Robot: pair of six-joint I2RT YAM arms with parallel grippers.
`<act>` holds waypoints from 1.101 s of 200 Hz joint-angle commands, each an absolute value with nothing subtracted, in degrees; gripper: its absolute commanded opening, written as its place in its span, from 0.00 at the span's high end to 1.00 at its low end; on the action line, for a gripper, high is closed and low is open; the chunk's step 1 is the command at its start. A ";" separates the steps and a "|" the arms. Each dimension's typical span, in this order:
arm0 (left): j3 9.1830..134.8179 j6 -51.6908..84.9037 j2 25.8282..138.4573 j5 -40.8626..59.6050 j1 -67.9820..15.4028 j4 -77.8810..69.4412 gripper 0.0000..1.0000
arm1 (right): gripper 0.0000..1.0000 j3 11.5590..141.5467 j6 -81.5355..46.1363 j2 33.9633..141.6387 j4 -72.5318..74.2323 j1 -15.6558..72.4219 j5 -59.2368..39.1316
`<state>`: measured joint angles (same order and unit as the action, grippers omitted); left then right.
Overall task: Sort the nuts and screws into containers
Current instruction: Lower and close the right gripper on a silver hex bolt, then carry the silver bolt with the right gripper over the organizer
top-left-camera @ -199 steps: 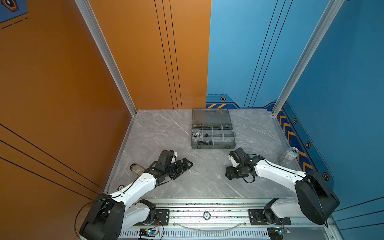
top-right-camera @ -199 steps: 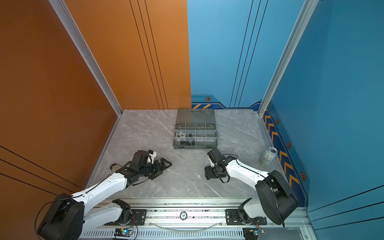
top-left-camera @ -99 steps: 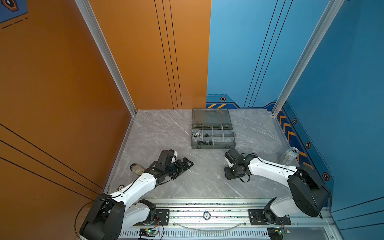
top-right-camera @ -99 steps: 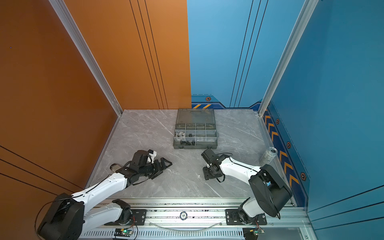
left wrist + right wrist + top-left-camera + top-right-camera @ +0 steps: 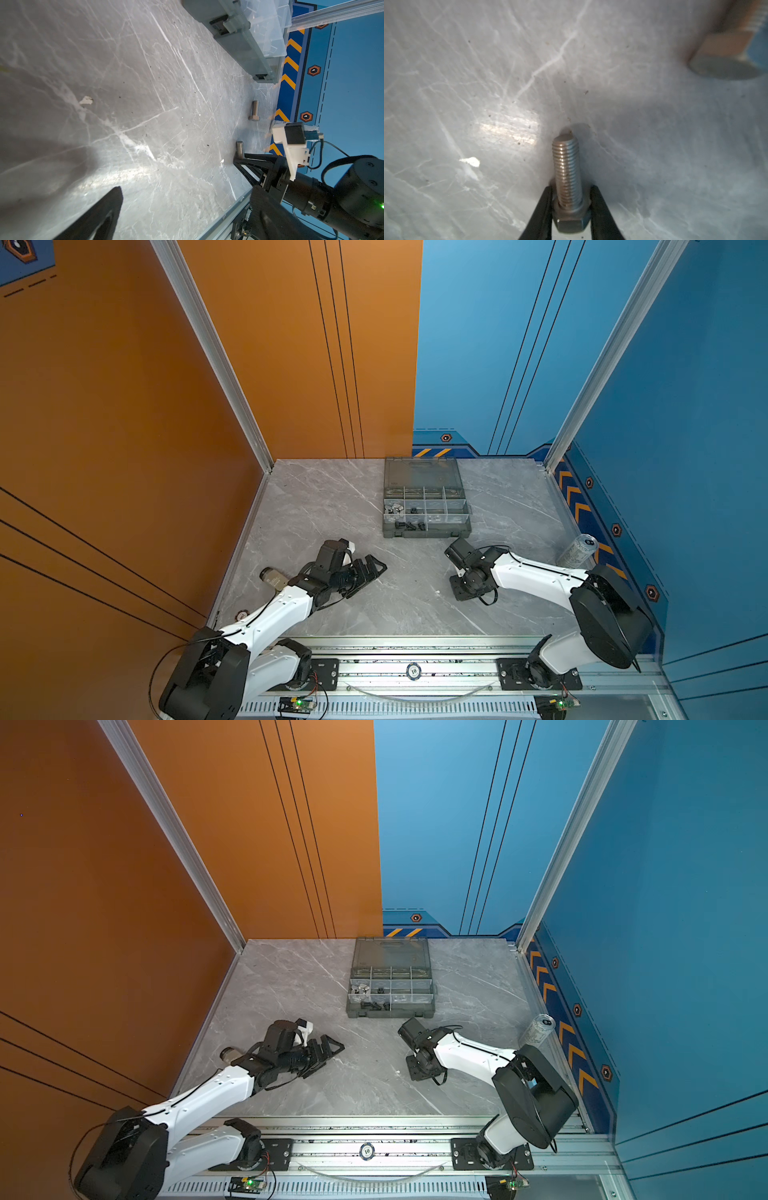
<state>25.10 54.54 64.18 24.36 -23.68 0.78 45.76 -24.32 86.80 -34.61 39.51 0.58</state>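
Note:
In the right wrist view my right gripper (image 5: 571, 200) is shut on the hex head of a silver screw (image 5: 566, 166) that lies on the grey table. A second silver screw (image 5: 726, 47) lies loose a little way off. The left wrist view shows both screws, one (image 5: 240, 149) at the right gripper's tips and one (image 5: 254, 110) free. In both top views the right gripper (image 5: 465, 593) (image 5: 419, 1073) points down in front of the containers (image 5: 428, 533) (image 5: 390, 1013), a grey organizer box holding silver nuts (image 5: 394, 508) and black screws (image 5: 409, 526). My left gripper (image 5: 365, 572) (image 5: 187, 207) is open and holds nothing.
A silver drink can (image 5: 579, 551) stands at the right edge by the blue wall. A poker chip (image 5: 413, 671) sits on the front rail. A small tan cylinder (image 5: 272, 577) lies beside the left arm. The organizer's lid (image 5: 422, 472) lies open toward the back wall.
The right gripper's jaws have closed in on the silver screw's head, and the right arm has shifted slightly left. The left arm has not moved.

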 commanded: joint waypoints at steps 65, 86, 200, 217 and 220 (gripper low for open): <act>24.61 54.98 63.20 25.93 -23.54 0.60 0.02 | 1.00 47.54 -22.54 80.84 -34.54 37.80 -1.89; 24.53 55.00 63.02 25.91 -23.57 0.56 0.02 | 1.00 48.72 -19.93 78.23 -34.19 35.84 -4.73; 25.31 55.38 62.94 24.98 -24.21 1.80 0.02 | 1.00 73.99 -2.49 91.27 -39.19 25.25 -9.52; 25.62 55.37 62.93 24.71 -24.32 2.22 0.02 | 1.00 77.72 -2.11 95.41 -39.69 24.41 -10.48; 25.66 55.29 62.93 24.69 -24.31 2.29 0.02 | 1.00 78.60 -2.19 96.19 -39.86 24.29 -10.55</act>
<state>25.10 55.18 63.75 24.36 -23.68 0.91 73.76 -4.75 91.81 -37.06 25.28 -8.47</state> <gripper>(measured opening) 0.977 0.269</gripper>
